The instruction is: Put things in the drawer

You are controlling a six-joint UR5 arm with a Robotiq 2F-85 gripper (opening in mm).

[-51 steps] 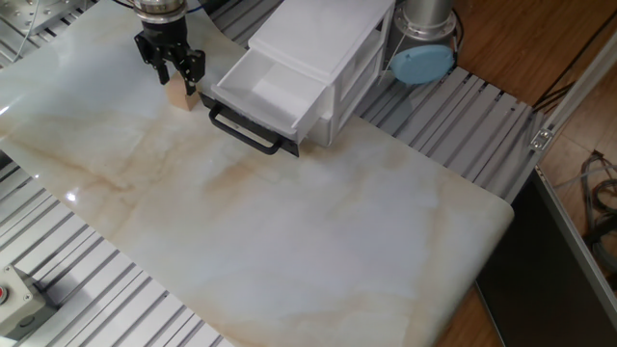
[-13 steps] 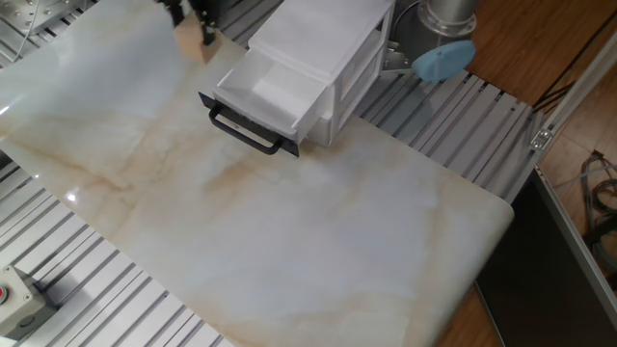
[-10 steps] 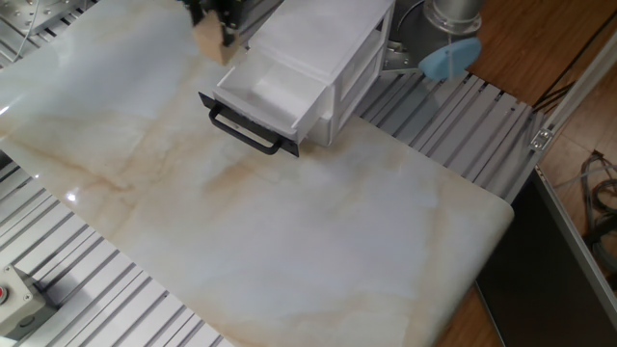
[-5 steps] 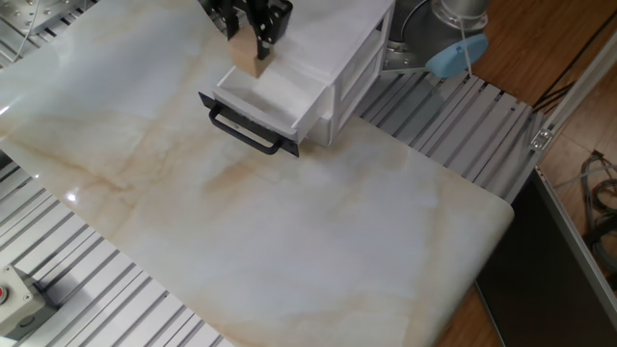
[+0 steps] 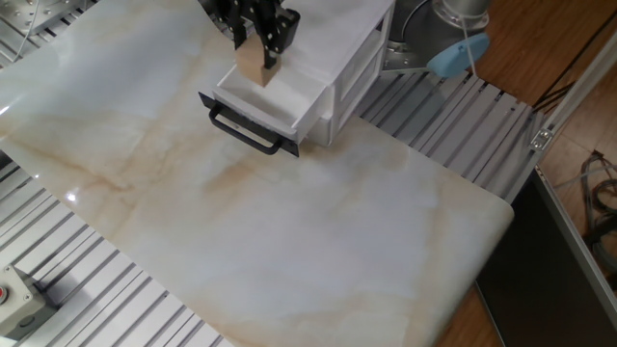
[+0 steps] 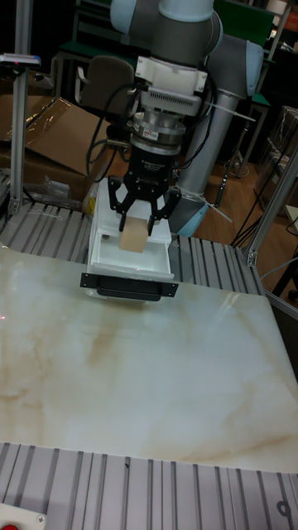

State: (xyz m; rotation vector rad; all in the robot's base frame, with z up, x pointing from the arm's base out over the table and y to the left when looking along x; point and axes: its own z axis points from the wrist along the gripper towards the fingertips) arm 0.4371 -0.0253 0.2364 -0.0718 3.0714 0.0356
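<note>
My gripper is shut on a light-tan wooden cube, held in the air over the pulled-out white drawer. That drawer has a long black bar handle and sticks out of a small white cabinet. In both views the cube hangs above the drawer's open tray, clear of its floor. The cabinet body is partly hidden behind the arm in the tall fixed view.
A light-blue round disc sits by the arm base behind the cabinet. The marble-patterned tabletop stretches in front of the drawer. Ribbed aluminium rails border it, and a button box sits at the front left corner.
The gripper lifted the cube from the tabletop left of the drawer, carried it right, and now holds it higher over the open drawer. The arm base has turned, moving the blue disc right.
</note>
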